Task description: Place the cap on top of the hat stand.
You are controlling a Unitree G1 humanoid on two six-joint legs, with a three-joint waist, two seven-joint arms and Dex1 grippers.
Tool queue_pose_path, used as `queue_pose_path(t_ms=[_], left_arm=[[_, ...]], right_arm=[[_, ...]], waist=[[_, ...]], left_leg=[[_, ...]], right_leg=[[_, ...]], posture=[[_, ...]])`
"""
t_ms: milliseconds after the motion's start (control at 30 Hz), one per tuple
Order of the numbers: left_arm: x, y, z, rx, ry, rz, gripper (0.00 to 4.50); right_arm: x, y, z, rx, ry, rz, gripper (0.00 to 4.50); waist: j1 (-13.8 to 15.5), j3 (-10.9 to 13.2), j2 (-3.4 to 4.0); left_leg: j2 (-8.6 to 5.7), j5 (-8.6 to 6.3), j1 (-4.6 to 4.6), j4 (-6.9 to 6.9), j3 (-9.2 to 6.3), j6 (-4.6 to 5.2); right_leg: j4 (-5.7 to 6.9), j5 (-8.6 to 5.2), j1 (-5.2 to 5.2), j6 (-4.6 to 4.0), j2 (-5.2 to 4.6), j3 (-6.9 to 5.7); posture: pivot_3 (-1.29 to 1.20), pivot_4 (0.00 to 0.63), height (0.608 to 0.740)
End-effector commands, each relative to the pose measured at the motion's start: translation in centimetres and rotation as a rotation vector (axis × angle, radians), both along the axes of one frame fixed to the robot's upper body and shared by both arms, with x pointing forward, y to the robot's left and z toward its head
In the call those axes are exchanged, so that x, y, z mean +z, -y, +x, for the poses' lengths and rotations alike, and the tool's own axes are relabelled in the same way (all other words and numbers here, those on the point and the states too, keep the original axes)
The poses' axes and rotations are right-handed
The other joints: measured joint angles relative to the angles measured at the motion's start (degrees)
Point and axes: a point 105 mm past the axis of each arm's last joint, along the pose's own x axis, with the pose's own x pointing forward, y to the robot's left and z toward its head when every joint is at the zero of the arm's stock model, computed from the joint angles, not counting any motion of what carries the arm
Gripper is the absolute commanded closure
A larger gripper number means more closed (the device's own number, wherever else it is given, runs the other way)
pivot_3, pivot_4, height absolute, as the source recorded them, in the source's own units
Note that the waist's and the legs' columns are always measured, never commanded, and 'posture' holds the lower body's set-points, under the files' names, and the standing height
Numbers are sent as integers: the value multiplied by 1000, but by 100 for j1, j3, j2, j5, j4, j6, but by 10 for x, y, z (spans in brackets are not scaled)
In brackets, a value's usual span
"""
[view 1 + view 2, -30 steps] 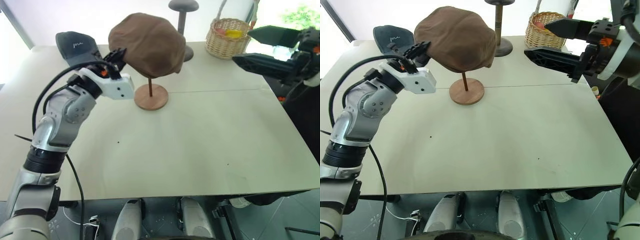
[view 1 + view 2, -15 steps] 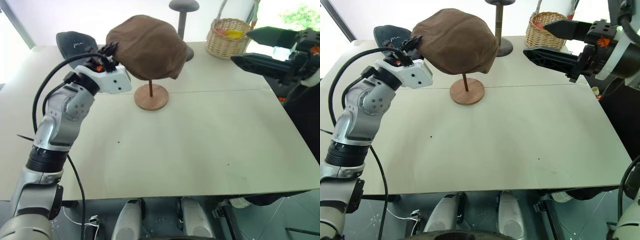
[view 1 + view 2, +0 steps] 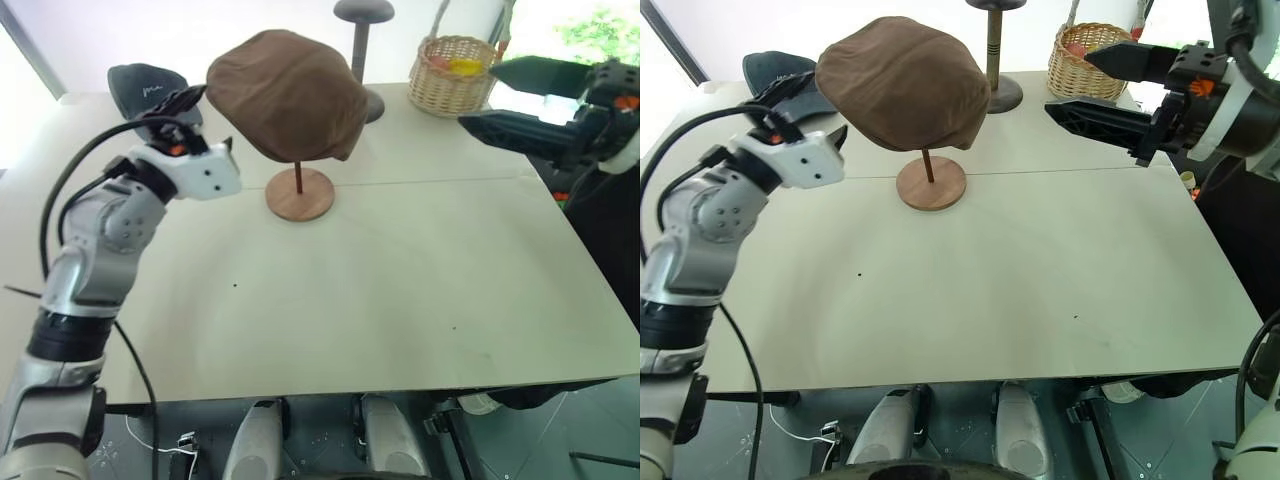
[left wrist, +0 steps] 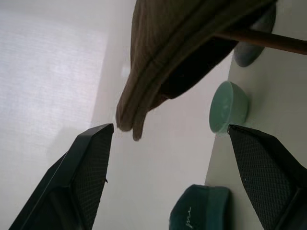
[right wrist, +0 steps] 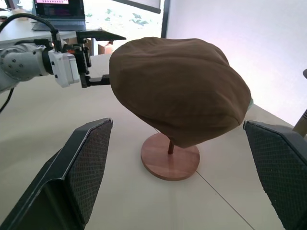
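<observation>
- I am clearing the left gripper (image 3: pixel 810 118), its jaws wide and empty, sideways off the brim so nothing snags.
- The cap (image 3: pixel 286 92) is sitting tilted on the hat stand (image 3: pixel 300 194) at mid-desk (image 3: pixel 400 280); I am watching it for slip.
- The right gripper (image 3: pixel 1095 85) is hanging wide and empty, apart from the cap.

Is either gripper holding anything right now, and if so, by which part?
Nothing is held. The left gripper is open beside the brim of the cap, which rests on the hat stand; the right gripper is open and empty.
</observation>
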Motion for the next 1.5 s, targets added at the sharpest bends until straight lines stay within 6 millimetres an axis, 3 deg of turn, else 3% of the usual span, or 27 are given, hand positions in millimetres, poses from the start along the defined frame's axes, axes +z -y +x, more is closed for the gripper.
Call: queue_pose_path(t_ms=[33, 167, 200, 300, 433, 500, 633, 767, 867, 1000, 1233, 1500], left_arm=[[21, -15, -20, -24, -18, -71, 530], [23, -31, -36, -106, -207, -220, 530], [25, -44, -41, -131, -343, -327, 530], [30, -59, -57, -222, -639, -536, 530], [39, -64, -88, -334, -986, -670, 530], [54, -65, -99, -395, -1050, -710, 530], [62, -69, -107, -420, -1128, -732, 530], [63, -70, -108, -430, -1178, -716, 530], [63, -67, -106, -433, -1196, -689, 530], [68, -63, -105, -451, -1205, -661, 530], [73, -58, -100, -468, -1203, -640, 530], [82, -56, -96, -489, -1174, -651, 530]], right_arm=[[0, 1, 2, -5, 38, -45, 0], [-10, -2, 13, -19, 77, -128, 0], [-13, -9, 16, -15, 105, -152, 0], [-16, -26, 21, 3, 157, -177, 0], [-24, -53, 20, 50, 205, -178, 0], [-29, -70, 21, 50, 266, -200, 0], [-36, -90, 29, 8, 324, -179, 0], [-53, -127, 30, 37, 448, -208, 0], [-55, -137, 39, -20, 561, -228, 0], [-72, -150, 46, -67, 756, -304, 0], [-96, -170, 55, -103, 949, -381, 0], [-93, -194, 69, -181, 1149, -402, 0]], waist=[[2, 0, 0], [10, 0, 0], [0, 0, -1], [-48, 3, 0], [-78, 6, 4], [-59, 6, 4], [-55, 5, 2], [-51, 5, 2], [-37, 5, 2], [-39, -2, -12], [-90, -2, -14], [-198, -1, -19]], left_leg=[[0, 0, 0, 1, 1, 0], [0, 0, -2, 5, 1, 0], [0, 0, -2, 5, 1, 0], [4, 0, 0, 3, 1, -1], [11, 0, 1, -5, -1, 0], [16, 0, -1, -6, -6, 0], [23, 0, 0, -3, -4, -1], [29, 0, 1, -5, -1, -1], [34, 0, -2, -5, -1, -1], [34, 0, -7, -3, -1, -1], [51, 0, -6, -5, -2, -1], [58, 0, -4, -7, -4, -1]], right_leg=[[-1, 0, 0, -1, -1, 0], [-2, -6, 1, -13, -2, 0], [-3, -9, 1, -19, -2, 0], [-3, -10, -2, -22, 5, 0], [0, -10, -7, -20, 14, 0], [-1, -11, -8, -20, 20, -1], [-1, -12, -9, -25, 27, 0], [0, -10, -11, -32, 32, 0], [0, -9, -15, -34, 40, 0], [-2, -8, -16, -34, 41, 0], [1, -4, -20, -39, 62, 2], [4, -3, -22, -41, 69, 2]], posture=[[0, 150, 740], [0, 150, 740], [0, 150, 740], [0, 150, 740], [0, 150, 740], [0, 150, 740], [0, 150, 740], [0, 150, 740], [0, 150, 740], [0, 150, 740], [0, 150, 740], [0, 150, 740]])
